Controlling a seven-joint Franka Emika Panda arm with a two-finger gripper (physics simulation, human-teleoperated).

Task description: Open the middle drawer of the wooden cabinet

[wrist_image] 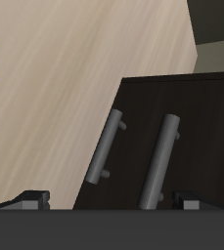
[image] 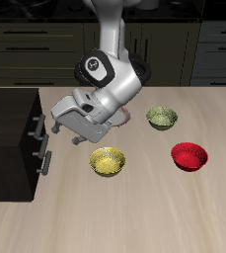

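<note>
I am lining the end effector (image: 57, 130) up on the cabinet (image: 11, 133), which sits at the tabletop's (image: 144, 212) edge with its dark front facing the bowls; the end effector is hanging near that front, apart from it, and its fingers look spread with nothing between them, though only their tips show in the wrist view. Three grey bar handles are showing on the front, and the middle drawer (image: 43, 163) is carrying the middle one, so I am aiming there and not at the upper or lower handle (wrist_image: 160, 161). To do this well I judge I am needing to drop lower, centre the bar between the fingers, close across its middle between the posts, then pull straight out along the drawer's travel, keeping clear of the yellow bowl (image: 108, 161) just beside
</note>
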